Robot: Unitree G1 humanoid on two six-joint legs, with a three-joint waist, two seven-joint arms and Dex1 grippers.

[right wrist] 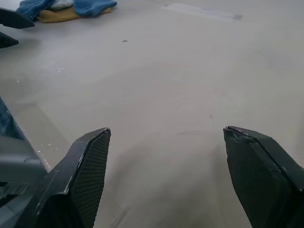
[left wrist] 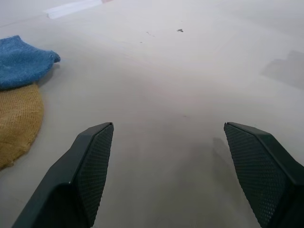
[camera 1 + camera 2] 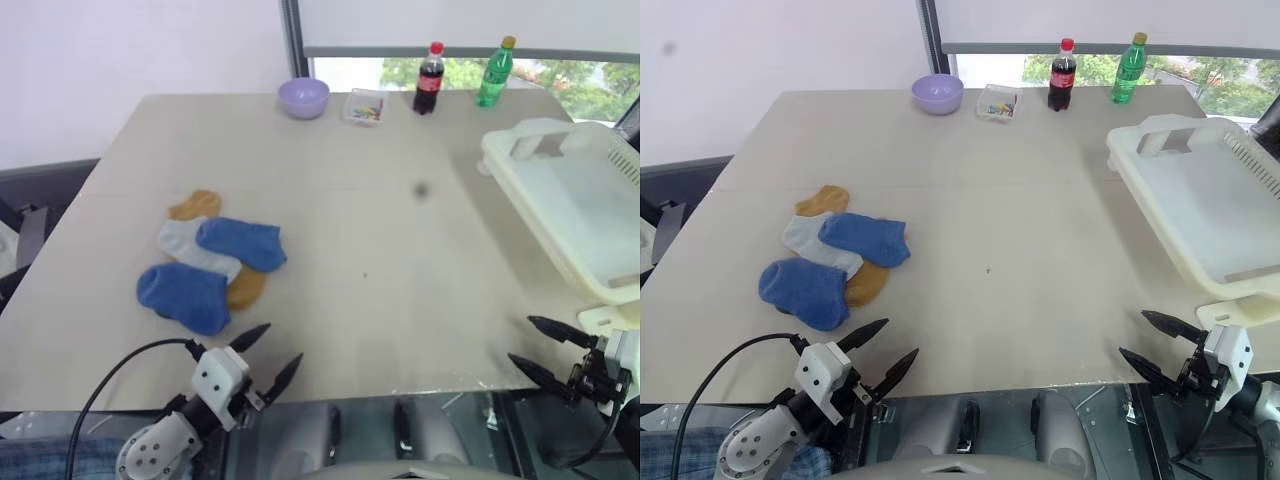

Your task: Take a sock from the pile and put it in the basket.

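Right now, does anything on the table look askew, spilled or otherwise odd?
The laundry basket sits askew at the table's right edge, angled to it and apparently overhanging. Nothing looks spilled: the sock pile is loose but together, and both bottles stand upright. A small dark spot marks the tabletop.

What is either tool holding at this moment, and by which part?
Nothing is held. The left tool and right tool both stand open and empty at the table's near edge, apart from the pile.
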